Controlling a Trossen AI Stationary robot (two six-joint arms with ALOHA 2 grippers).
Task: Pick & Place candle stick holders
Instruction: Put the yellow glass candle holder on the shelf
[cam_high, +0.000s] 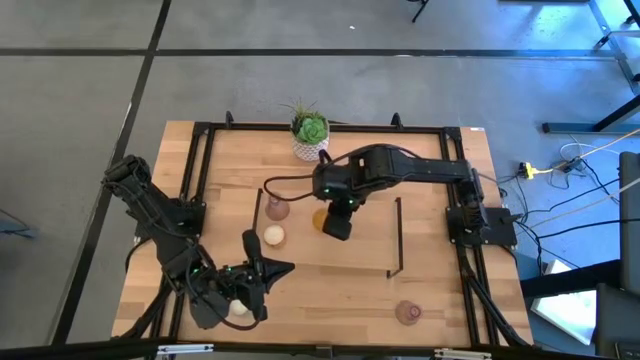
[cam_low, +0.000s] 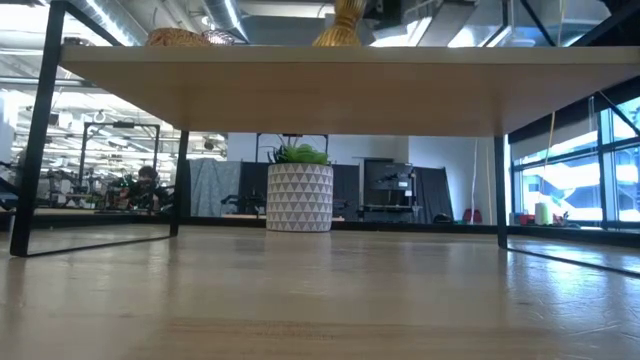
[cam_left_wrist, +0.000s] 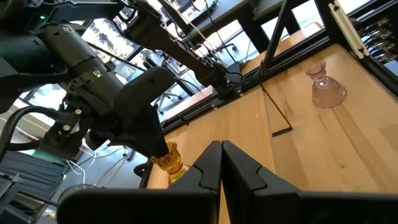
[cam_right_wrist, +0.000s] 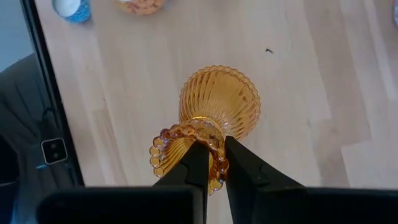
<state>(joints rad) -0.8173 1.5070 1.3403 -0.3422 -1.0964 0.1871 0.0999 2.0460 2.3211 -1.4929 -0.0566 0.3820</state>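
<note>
My right gripper (cam_right_wrist: 211, 163) is dark, pinching a ribbed amber holder (cam_right_wrist: 217, 106). Pale wood shelf (cam_high: 365, 250) under it, black frame. One pink holder (cam_high: 407, 313) and a cream one (cam_high: 272, 236). The white pot (cam_low: 299, 197) has a grey triangle pattern, green plant (cam_high: 310, 126).

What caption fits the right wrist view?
Right gripper shut on the beaded rim of the amber candle stick holder, above the raised wooden shelf.

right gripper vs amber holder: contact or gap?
Touching. The right wrist view shows the right gripper with its fingers pinching the beaded rim of the amber holder, no gap on either side. The left wrist view agrees.
</note>
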